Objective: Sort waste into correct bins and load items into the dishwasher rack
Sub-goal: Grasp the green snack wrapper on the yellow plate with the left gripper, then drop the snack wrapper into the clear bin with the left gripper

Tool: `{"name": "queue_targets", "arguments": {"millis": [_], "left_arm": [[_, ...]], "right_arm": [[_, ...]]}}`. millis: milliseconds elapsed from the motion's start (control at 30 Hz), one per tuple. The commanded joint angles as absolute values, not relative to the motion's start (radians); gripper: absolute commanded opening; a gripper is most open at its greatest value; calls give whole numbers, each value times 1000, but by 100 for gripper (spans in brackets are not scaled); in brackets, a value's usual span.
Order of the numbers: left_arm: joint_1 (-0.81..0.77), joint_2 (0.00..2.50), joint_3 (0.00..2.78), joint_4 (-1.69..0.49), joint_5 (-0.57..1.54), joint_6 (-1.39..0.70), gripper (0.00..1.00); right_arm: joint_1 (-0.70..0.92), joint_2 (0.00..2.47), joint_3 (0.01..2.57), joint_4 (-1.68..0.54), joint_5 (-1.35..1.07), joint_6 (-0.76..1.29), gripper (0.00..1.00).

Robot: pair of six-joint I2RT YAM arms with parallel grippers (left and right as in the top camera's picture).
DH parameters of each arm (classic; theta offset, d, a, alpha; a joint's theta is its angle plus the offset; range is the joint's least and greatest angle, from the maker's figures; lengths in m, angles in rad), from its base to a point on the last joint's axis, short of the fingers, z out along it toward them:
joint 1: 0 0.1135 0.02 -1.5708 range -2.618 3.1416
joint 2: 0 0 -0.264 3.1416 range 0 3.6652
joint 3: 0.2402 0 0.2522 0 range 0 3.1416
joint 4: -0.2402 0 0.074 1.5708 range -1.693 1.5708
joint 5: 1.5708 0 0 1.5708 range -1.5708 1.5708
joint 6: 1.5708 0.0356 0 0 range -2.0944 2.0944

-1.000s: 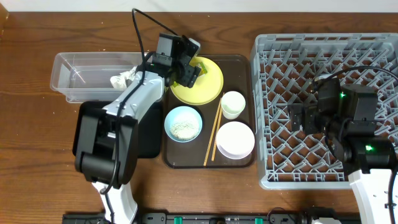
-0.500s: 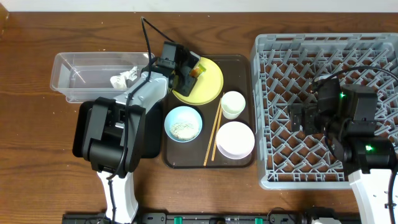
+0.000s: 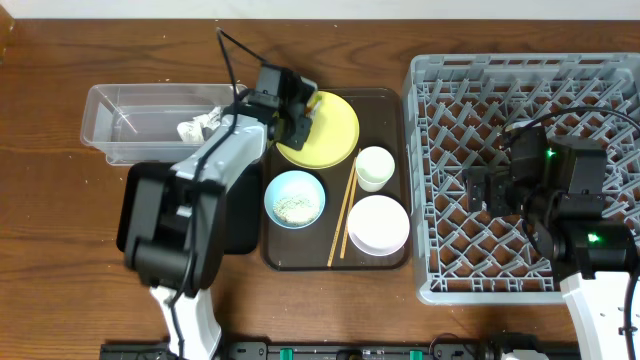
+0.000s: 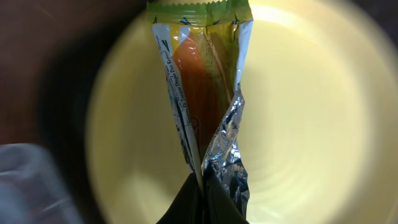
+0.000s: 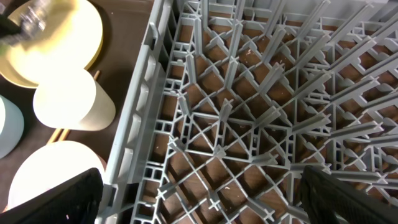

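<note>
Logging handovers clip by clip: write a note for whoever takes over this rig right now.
Left end effector: shut on the snack wrapper, over the yellow plate.
Right end effector: open, empty, over the dishwasher rack.
Done: paper scrap lies in the clear tub.
Left: bin the wrapper; clear the rice from the blue bowl; load the plate, blue bowl, white bowl, cup and chopsticks, all on the brown tray. Nothing visible in the rack yet.
</note>
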State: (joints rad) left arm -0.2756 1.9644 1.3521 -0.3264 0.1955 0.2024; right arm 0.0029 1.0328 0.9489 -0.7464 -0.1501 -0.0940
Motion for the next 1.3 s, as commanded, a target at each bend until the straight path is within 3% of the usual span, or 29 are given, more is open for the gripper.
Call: {"name": "queue_targets", "arguments": {"millis": [0, 167, 367, 467, 533, 567, 633, 733, 867, 1000, 1167, 1267], "left_arm": [[-253, 1818, 1354, -328, 152, 97, 6], [-157, 1714, 1354, -346, -97, -252, 6], [-14, 1714, 1354, -428, -98, -719, 7], [21, 1729, 1353, -478, -98, -831, 11], [36, 1737, 1350, -494, -99, -840, 23], [41, 1740, 1350, -494, -99, -840, 36], [47, 1743, 1350, -487, -99, -840, 40], [52, 1738, 1351, -477, -98, -813, 54], [43, 1694, 1355, -479, -86, -721, 56], [9, 1613, 1355, -506, -86, -616, 68], [-101, 1542, 1355, -604, -2, -461, 68], [-189, 1545, 1352, -667, 22, -434, 75]], "right_arm": [[-4, 1026, 974, -750, -161, -83, 99], [-4, 1026, 974, -750, -162, -83, 99], [-4, 1026, 974, -749, -162, -83, 99], [-4, 1026, 974, -749, -162, -83, 99], [-4, 1026, 974, -749, -162, -83, 99], [-4, 1026, 974, -749, -162, -83, 99], [-4, 1026, 974, -749, -162, -83, 99], [-4, 1026, 974, -749, -162, -83, 99], [-4, 1026, 974, -749, -162, -83, 99], [-4, 1026, 974, -748, -162, -83, 99], [-4, 1026, 974, -748, -162, -83, 99], [-4, 1026, 974, -748, -162, -83, 99]]}}
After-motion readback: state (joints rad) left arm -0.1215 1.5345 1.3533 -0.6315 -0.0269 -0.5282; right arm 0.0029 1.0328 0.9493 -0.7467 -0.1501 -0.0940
